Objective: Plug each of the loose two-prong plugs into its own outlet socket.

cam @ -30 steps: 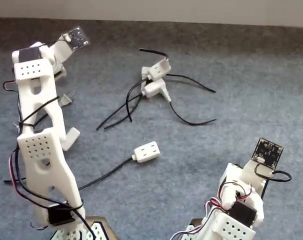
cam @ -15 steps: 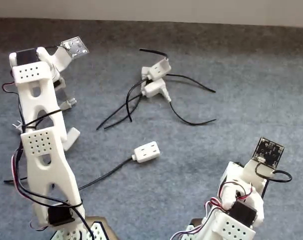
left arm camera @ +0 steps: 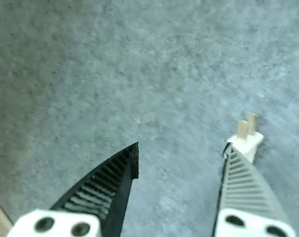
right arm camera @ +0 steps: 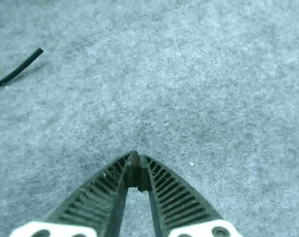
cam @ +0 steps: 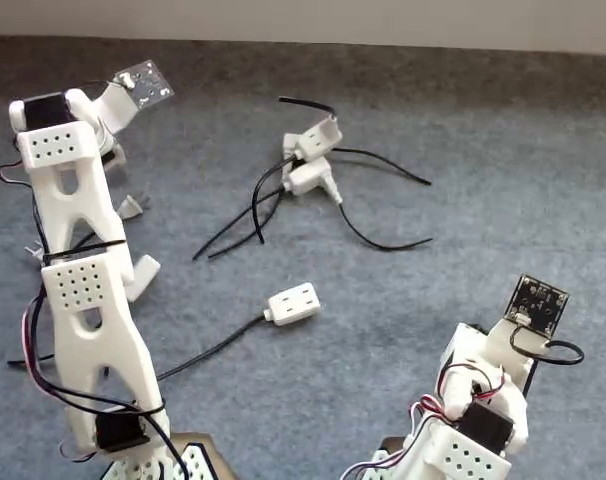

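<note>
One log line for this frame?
left gripper: open, plug at one fingertip, not gripped | right gripper: shut over bare carpet | outlet: mid-table, nothing plugged in

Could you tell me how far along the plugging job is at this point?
Nothing looks plugged in yet: the outlet socket lies with empty slots. In hand: the left gripper is open, with a two-prong plug beside one of its fingers, not clamped. The right gripper is shut on nothing over the carpet. Left: the grasp and every insertion, including the corded white pieces farther back.
</note>
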You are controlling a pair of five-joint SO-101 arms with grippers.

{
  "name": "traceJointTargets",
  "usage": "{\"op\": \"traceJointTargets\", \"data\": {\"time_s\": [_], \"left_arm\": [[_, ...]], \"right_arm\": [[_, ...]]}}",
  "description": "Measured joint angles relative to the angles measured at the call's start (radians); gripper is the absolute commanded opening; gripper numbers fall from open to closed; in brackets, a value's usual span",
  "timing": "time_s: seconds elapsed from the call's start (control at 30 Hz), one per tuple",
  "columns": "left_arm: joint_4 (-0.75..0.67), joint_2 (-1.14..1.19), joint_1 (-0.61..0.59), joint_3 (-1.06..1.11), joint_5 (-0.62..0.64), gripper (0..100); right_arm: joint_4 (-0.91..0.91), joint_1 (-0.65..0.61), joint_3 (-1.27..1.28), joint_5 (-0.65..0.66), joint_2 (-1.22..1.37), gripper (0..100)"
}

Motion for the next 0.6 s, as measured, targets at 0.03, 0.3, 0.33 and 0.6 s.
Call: {"op": "traceJointTargets", "data": {"time_s": [0.03,0.3,0.33,0.6], "left_arm": [[0.026,0.000,0.000,-0.005,0.000,26],[0.055,0.112,0.000,-0.002,0.002,26],[0.055,0.124,0.000,-0.002,0.002,26],[0.055,0.178,-0.025,-0.002,0.002,25]], "right_arm": [[0.000,0.000,0.000,0.000,0.000,1.0],[0.000,0.000,0.000,0.000,0.000,1.0],[0.000,0.000,0.000,0.000,0.000,1.0],[0.000,0.000,0.000,0.000,0.000,1.0]]}}
